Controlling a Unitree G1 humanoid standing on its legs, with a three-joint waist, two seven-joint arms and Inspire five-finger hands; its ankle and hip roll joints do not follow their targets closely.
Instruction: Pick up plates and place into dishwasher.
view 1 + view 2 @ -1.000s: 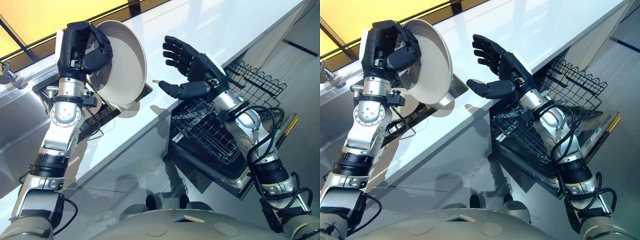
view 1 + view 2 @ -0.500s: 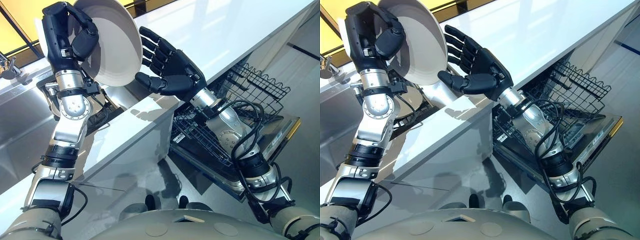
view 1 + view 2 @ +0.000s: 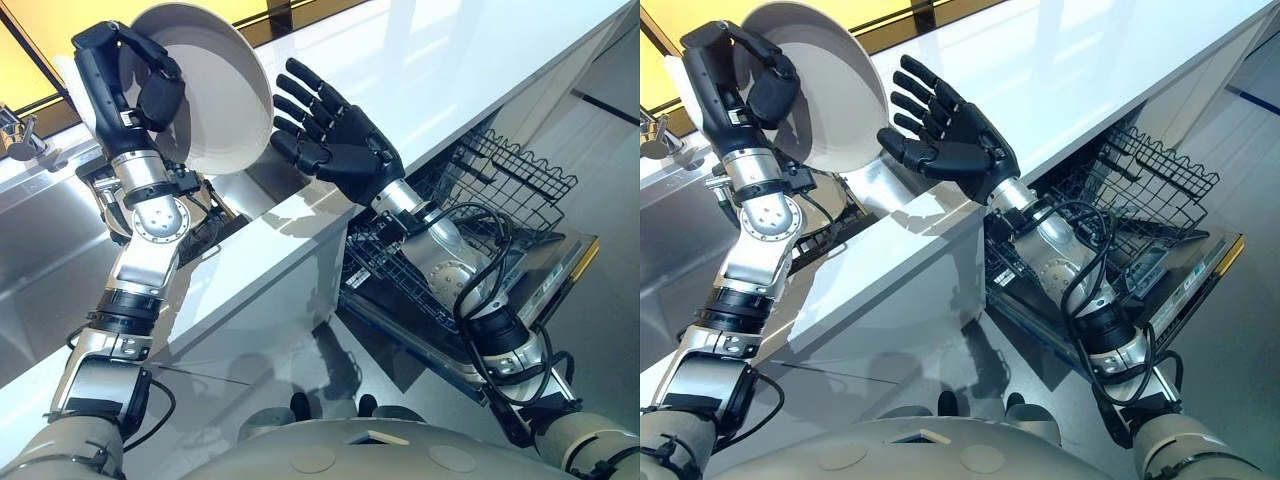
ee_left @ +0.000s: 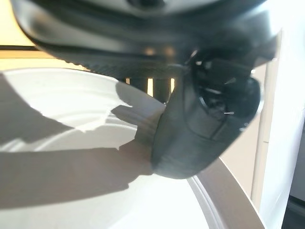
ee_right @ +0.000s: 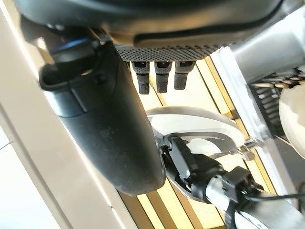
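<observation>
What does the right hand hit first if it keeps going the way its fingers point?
Most likely the plate. The right hand is open, with its fingers aimed at the plate's near rim, which the left hand grips above the counter. A small gap shows between them, and depth is hard to judge.

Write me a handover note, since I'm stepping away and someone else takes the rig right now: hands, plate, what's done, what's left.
Left hand: shut on the white plate, held tilted up above the counter.
Right hand: open, fingers spread, beside the plate's rim, not gripping it.
Dishwasher rack: pulled out below the counter's edge, to the robot's right; no plate visible in it.
Done: plate picked up.
Left: probably pass the plate to the right hand, then set it in the rack.
</observation>
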